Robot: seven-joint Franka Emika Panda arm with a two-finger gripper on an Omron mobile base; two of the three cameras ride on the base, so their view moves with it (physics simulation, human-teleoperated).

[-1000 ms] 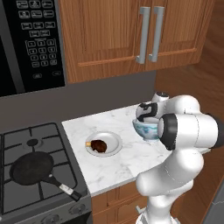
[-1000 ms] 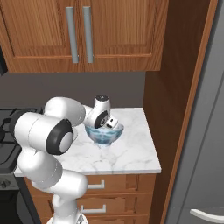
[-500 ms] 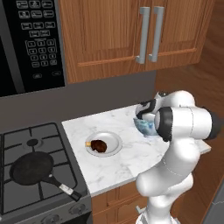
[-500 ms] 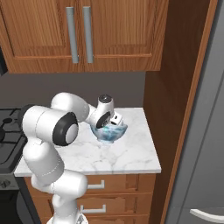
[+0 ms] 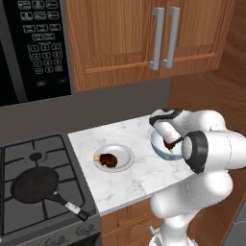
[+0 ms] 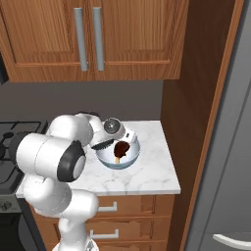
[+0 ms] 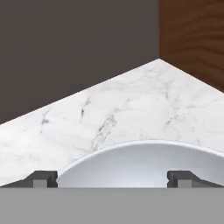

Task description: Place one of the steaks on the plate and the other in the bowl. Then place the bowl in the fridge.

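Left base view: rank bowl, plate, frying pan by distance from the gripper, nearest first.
1. bowl: directly under the open gripper, at the counter's right end.
2. plate: further left on the counter, holding a steak.
3. frying pan: farthest, on the stove at far left.

Table: white marble, beside my stove.
Plate: sits on my table's left part, one steak on it.
Bowl: stands on the table's right part, second steak inside.
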